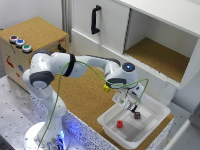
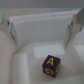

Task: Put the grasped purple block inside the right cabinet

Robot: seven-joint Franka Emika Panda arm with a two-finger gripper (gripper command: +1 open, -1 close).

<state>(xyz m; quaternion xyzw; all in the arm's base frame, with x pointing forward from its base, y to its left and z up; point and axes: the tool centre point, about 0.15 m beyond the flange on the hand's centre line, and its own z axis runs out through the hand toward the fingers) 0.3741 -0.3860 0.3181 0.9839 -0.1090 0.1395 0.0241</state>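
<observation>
Hanging over the shallow white plastic tray [image 1: 155,111], the claw [image 1: 131,106] stands with its two grey fingers [image 2: 74,27] spread wide and nothing between them. Under that gap, apart from both fingers, the small dark purple cube with yellow letters [image 2: 51,64] rests on the tray floor. It is a cube, so no long axis shows; in the wrist view it sits slightly turned, one face with a yellow letter fronting the camera. In the exterior view it lies near the tray's middle, with a small red cube [image 1: 119,124] nearer the tray's front edge. Beyond, at the worktop's [image 1: 85,95] far edge, the big white-walled cabinet compartment with a cork-brown floor [image 1: 160,57] stands open.
</observation>
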